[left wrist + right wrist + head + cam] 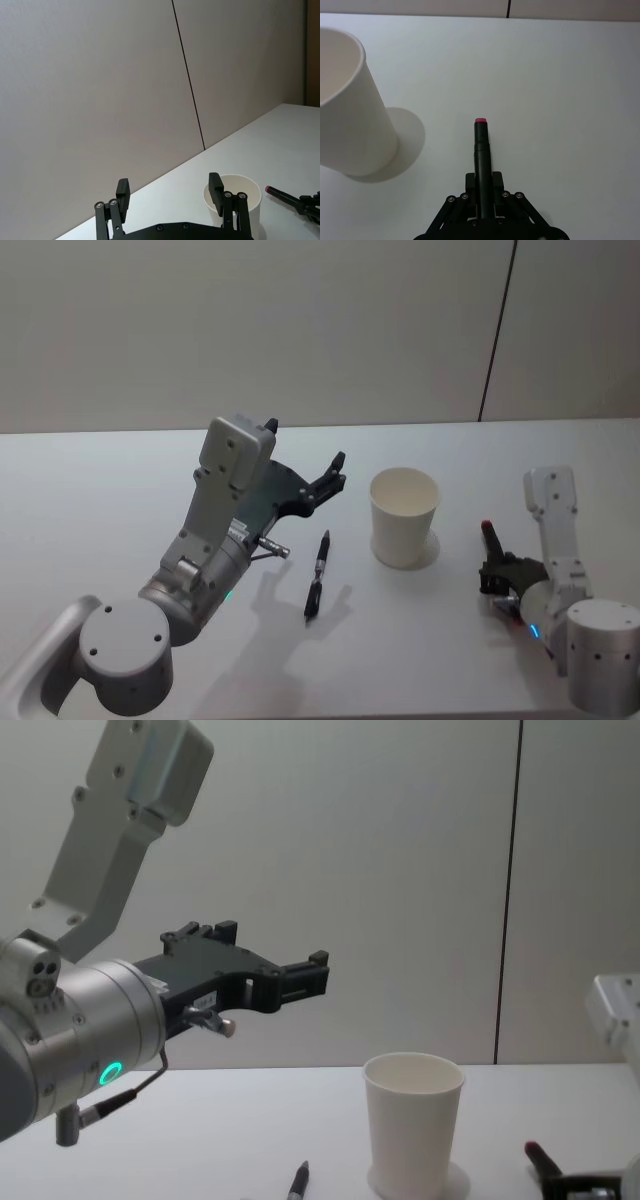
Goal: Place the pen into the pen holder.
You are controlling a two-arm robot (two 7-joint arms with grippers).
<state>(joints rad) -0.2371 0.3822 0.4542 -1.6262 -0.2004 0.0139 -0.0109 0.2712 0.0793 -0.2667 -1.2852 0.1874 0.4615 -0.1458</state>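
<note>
A black pen (317, 575) (298, 1182) lies flat on the white table, left of the pen holder, a white paper cup (404, 517) (412, 1125) (235, 197) (350, 115) standing upright. My left gripper (335, 472) (169, 195) (300, 978) hovers open in the air above the table, left of the cup and beyond the black pen, nothing between its fingers. Low on the table right of the cup, my right gripper (497, 562) (482, 184) is shut on a second dark pen (488, 535) (482, 147) (282, 196) with a red end pointing forward.
The table (120, 480) stretches wide and white to a plain grey wall. The cup's shadow falls on the table beside the right gripper's pen. My right arm's white links (555, 515) stand at the table's right front.
</note>
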